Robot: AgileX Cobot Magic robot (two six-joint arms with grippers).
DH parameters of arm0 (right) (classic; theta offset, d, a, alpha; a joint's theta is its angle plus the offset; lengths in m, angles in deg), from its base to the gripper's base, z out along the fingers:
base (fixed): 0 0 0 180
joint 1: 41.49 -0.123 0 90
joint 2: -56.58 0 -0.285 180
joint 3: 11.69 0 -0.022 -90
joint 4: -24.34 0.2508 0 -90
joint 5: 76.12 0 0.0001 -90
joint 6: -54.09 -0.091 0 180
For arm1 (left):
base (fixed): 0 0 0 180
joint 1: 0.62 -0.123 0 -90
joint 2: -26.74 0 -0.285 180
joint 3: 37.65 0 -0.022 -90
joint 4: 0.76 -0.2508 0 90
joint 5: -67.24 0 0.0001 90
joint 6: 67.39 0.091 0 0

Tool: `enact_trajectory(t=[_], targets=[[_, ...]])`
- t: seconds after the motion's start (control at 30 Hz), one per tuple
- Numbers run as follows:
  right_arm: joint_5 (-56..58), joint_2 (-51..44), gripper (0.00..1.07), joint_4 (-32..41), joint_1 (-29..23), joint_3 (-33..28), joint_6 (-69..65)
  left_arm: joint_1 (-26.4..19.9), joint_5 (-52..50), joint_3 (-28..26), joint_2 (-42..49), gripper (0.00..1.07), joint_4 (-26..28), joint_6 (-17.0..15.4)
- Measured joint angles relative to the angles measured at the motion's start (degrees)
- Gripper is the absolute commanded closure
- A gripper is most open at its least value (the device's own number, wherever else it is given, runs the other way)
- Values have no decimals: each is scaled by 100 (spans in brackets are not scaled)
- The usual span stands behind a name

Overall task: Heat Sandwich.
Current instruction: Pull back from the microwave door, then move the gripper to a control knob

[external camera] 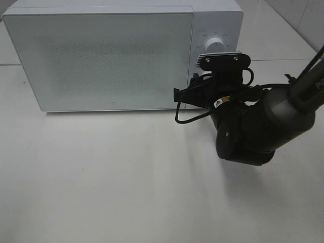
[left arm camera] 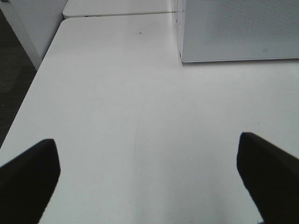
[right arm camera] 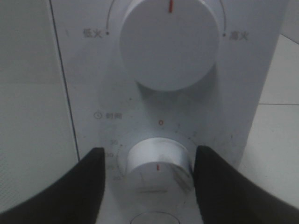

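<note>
R pincer point(right arm camera: 149, 151) straddled lower dial point(right arm camera: 156, 169) on microwave point(external camera: 101, 55), fingers point(right arm camera: 222, 186) either side; can't tell if clenched. L pincer point(left arm camera: 145, 142) hung released wide over tabletop point(left arm camera: 140, 93).

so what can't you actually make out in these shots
Sandwich: in no view; the microwave door is shut and frosted, so its inside is hidden.
Timer knob: hidden behind the right arm in the exterior high view; its dial numbers are blurred in the right wrist view, some covered by the right gripper.
Left gripper: only its fingertips show in the left wrist view, cut off by the frame edge.
</note>
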Motion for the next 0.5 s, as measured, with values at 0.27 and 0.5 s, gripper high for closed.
enact_trajectory(t=[0.27, 0.5], targets=[[-40, 0, 107, 74, 23, 0, -6, 0, 0, 0, 0, 8, -6, 0], [-40, 0, 106, 74, 23, 0, -6, 0, 0, 0, 0, 8, -6, 0]])
